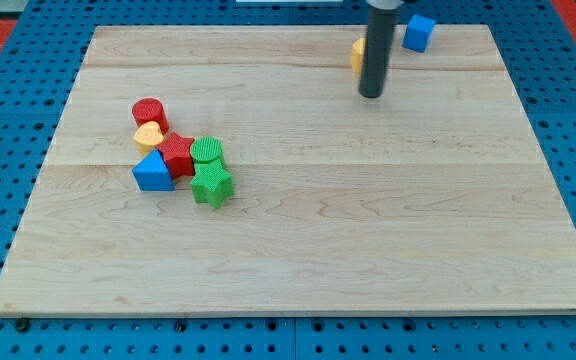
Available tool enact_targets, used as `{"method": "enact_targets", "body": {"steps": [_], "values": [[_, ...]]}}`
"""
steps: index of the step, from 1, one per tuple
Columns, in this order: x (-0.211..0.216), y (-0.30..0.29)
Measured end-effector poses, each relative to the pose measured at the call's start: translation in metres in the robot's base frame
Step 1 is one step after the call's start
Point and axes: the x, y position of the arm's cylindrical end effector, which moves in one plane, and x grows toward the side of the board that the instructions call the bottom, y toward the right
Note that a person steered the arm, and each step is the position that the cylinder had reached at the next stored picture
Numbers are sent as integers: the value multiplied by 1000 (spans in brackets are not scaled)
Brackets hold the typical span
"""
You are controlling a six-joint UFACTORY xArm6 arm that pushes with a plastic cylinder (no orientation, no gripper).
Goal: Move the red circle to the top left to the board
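The red circle (150, 112) sits on the wooden board (298, 240) at the view's left, at the top of a cluster of blocks. A yellow heart (149, 135) touches it from below. My tip (371, 95) is far to the right of the red circle, near the view's top, with wide bare board between them. The rod partly hides a yellow block (357, 55) just left of it.
The cluster also holds a red star (177, 153), a blue triangle (153, 172), a green circle (207, 152) and a green star (211, 185). A blue cube (419, 33) stands at the top right by the board's edge.
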Motion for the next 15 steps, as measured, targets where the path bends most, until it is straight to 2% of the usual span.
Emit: {"method": "enact_targets", "body": {"steps": [1, 2, 4, 5, 7, 9, 11, 13, 15], "values": [[10, 4], [37, -44], [48, -218], [49, -282], [76, -364], [85, -390], [31, -390], [-41, -369], [-94, -354]]}}
